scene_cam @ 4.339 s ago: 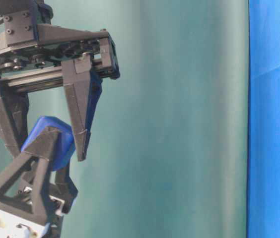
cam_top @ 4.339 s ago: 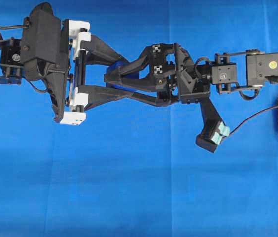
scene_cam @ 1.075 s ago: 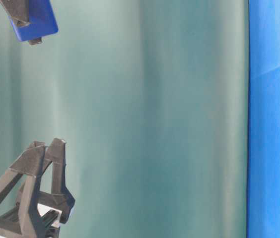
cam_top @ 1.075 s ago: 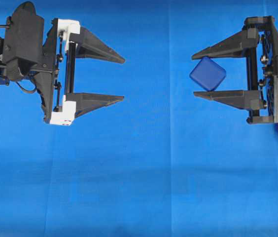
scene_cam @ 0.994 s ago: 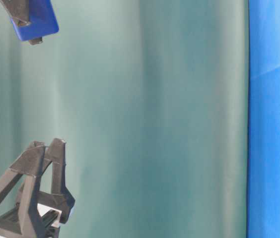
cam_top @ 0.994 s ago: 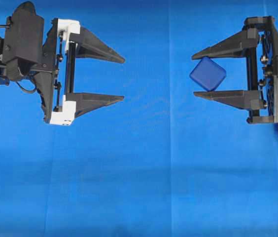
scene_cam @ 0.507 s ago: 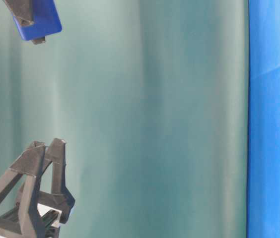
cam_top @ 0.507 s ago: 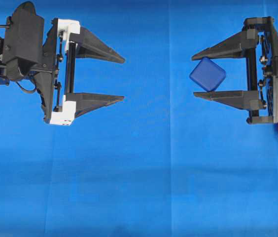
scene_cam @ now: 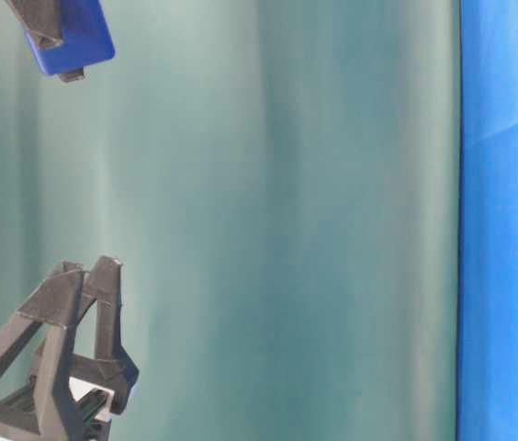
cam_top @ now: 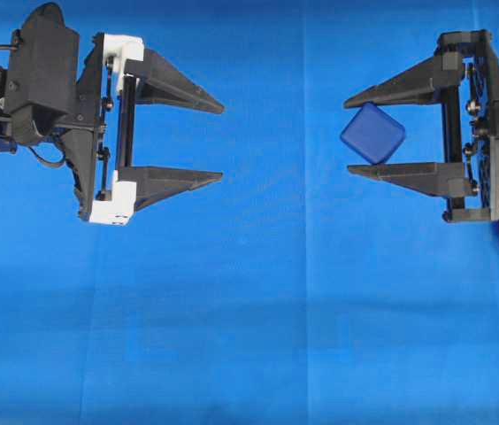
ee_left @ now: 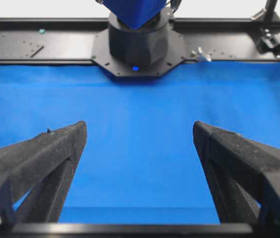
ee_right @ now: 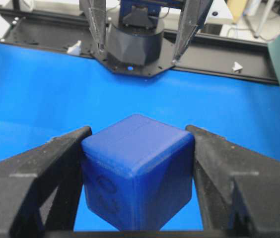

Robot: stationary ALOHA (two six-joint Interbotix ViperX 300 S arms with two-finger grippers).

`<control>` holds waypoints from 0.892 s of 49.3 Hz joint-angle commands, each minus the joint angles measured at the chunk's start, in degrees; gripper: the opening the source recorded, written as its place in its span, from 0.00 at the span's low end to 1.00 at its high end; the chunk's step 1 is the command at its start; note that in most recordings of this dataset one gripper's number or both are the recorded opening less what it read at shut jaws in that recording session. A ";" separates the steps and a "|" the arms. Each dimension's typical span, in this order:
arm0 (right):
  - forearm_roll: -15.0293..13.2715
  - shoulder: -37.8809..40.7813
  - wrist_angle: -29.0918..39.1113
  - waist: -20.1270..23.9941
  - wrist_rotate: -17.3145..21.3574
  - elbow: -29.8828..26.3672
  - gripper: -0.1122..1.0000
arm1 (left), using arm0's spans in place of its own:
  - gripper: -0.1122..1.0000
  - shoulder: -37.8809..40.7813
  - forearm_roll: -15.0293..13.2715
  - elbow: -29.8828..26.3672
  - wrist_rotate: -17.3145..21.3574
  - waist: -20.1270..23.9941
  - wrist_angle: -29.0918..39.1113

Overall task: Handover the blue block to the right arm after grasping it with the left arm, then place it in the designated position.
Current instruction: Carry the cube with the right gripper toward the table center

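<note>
No container shows in any view — only the blue cloth (cam_top: 258, 319) spread under both arms. The blue block (cam_top: 372, 132) sits between the two pointed fingers of the right gripper (cam_top: 349, 133), on the right side of the overhead view, turned so its corners point up, down and sideways. The right wrist view closes the question of grip: both black fingers (ee_right: 55, 163) press against opposite corners of the block (ee_right: 137, 173), so the jaws are partly closed and clamped on it. That same close view shows faint ring-shaped marks embossed on the block's lower left face, which the overhead view does not resolve. The block is dark blue with rounded edges, a shade deeper than the cloth.

The left gripper (cam_top: 221, 142), with white brackets at its finger bases, stands well apart on the left, jaws spread wide and empty; its own wrist camera shows only bare cloth between the fingers (ee_left: 45, 153). The table-level view catches the block (scene_cam: 75, 37) at its top left corner, against a green backdrop (scene_cam: 287, 220).
</note>
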 commanded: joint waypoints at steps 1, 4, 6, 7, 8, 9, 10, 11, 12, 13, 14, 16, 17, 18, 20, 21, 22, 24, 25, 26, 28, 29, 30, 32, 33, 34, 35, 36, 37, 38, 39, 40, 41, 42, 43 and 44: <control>0.09 -0.09 -0.26 0.09 0.18 -0.70 0.57 | 0.93 -1.05 0.00 -0.88 0.00 -0.18 -0.53; 0.18 -0.09 -0.26 0.09 0.18 -0.62 0.57 | 0.93 -1.05 0.00 -0.88 0.00 -0.18 -0.53; 0.18 -0.09 -0.26 0.09 0.18 -0.70 0.57 | 0.93 -1.05 0.00 -0.79 0.00 -0.09 -0.53; 0.09 -0.09 -0.26 0.09 0.18 -0.70 0.57 | 0.93 -1.05 0.00 -0.79 0.00 -0.18 -0.53; 0.18 -0.09 -0.26 0.09 0.18 -0.70 0.57 | 0.93 -1.05 0.00 -0.79 0.00 -0.18 -0.53; 0.18 0.00 -0.26 0.09 0.18 -0.70 0.57 | 0.93 -1.05 0.00 -0.79 0.00 -0.18 -0.53; 0.18 -0.09 -0.26 0.09 0.18 -0.70 0.57 | 0.93 -1.05 0.00 -0.88 0.00 -0.18 -0.53; 0.18 0.00 -0.26 0.09 0.18 -0.70 0.57 | 0.93 -1.05 0.00 -0.88 0.00 -0.18 -0.53; 0.18 -0.09 -0.26 0.09 0.18 -0.70 0.57 | 0.93 -1.05 0.00 -0.79 0.00 -0.18 -0.53; 0.18 -0.09 -0.18 0.09 0.18 -0.62 0.57 | 0.93 -1.05 0.00 -0.79 0.00 -0.18 -0.44; 0.18 0.00 0.00 0.09 0.26 -0.70 0.57 | 0.93 -1.05 0.00 -0.79 0.00 -0.18 -0.53; 0.18 -0.09 0.26 0.09 0.26 -0.70 0.57 | 0.93 -1.05 0.00 -0.79 0.00 -0.18 -0.53; 0.18 -0.09 0.44 0.09 0.26 -0.70 0.57 | 0.93 -1.05 -0.09 -0.79 0.00 -0.18 -0.53; 0.18 -0.09 0.70 0.09 0.26 -0.70 0.57 | 0.93 -1.05 0.00 -0.79 0.00 -0.18 -0.53; 0.26 -0.09 1.14 0.00 0.35 -0.70 0.57 | 0.93 -1.05 0.00 -0.79 0.00 -0.18 -0.53; 0.26 -0.09 1.49 0.09 0.44 -0.70 0.57 | 0.93 -1.05 0.00 -0.79 0.09 -0.18 -0.53; 0.26 -0.09 1.85 0.09 0.53 -0.70 0.57 | 0.93 -1.05 0.00 -0.79 0.09 -0.18 -0.44; 0.35 -0.09 2.64 0.00 0.88 -0.62 0.57 | 0.93 -1.05 0.00 -0.79 0.09 -0.18 -0.53; 0.35 -0.09 3.08 0.09 1.14 -0.70 0.57 | 0.93 -1.05 0.00 -0.79 0.09 -0.09 -0.53; 0.35 -0.09 3.52 0.09 1.32 -0.70 0.57 | 0.93 -1.05 0.00 -0.79 0.09 -0.18 -0.44; 0.35 -0.09 4.66 0.00 1.85 -0.70 0.57 | 0.93 -1.05 0.00 -0.79 0.09 -0.18 -0.53; 0.35 -0.09 5.19 0.00 2.11 -0.70 0.57 | 0.93 -1.05 0.00 -0.88 0.09 -0.18 -0.44; 0.35 -0.09 5.80 0.09 2.37 -0.70 0.57 | 0.93 -1.05 0.00 -0.88 0.09 -0.18 -0.53; 0.35 0.00 7.47 0.18 2.90 -0.70 0.57 | 0.93 -1.05 0.00 -0.88 0.09 -0.18 -0.53; 0.35 -0.09 8.26 0.18 3.08 -0.70 0.57 | 0.93 -1.05 0.00 -0.88 0.09 -0.18 -0.53; 0.26 0.00 8.96 0.18 3.25 -0.62 0.57 | 0.93 -1.05 0.00 -0.88 0.09 -0.18 -0.53; 0.35 0.00 9.76 0.26 3.43 -0.62 0.57 | 0.93 -1.05 0.00 -0.88 0.09 -0.18 -0.53; 0.35 0.00 10.55 0.35 3.52 -0.70 0.57 | 0.93 -1.05 0.00 -0.88 0.09 -0.18 -0.44; 0.35 0.00 11.34 0.53 3.60 -0.70 0.57 | 0.93 -1.05 0.00 -0.88 0.09 -0.18 -0.53; 0.35 0.00 12.22 0.62 3.78 -0.70 0.57 | 0.93 -1.05 0.00 -0.79 0.09 -0.18 -0.53; 0.35 0.00 12.92 0.70 3.87 -0.62 0.57 | 0.93 -1.05 0.00 -0.88 0.09 -0.18 -0.53; 0.35 0.00 13.71 0.79 3.96 -0.70 0.57 | 0.93 -1.05 0.00 -0.88 0.09 -0.18 -0.44; 0.35 0.00 14.50 0.88 3.96 -0.70 0.57 | 0.93 -1.05 0.00 -0.88 0.09 -0.18 -0.53; 0.35 0.00 15.21 1.05 4.04 -0.70 0.57 | 0.93 -1.05 0.00 -0.79 0.09 -0.18 -0.53; 0.35 0.00 15.91 1.23 4.13 -0.70 0.57 | 0.93 -1.05 0.00 -0.88 0.09 -0.18 -0.53; 0.35 0.09 16.52 1.32 4.22 -0.62 0.57 | 0.93 -1.05 0.00 -0.88 0.09 -0.18 -0.44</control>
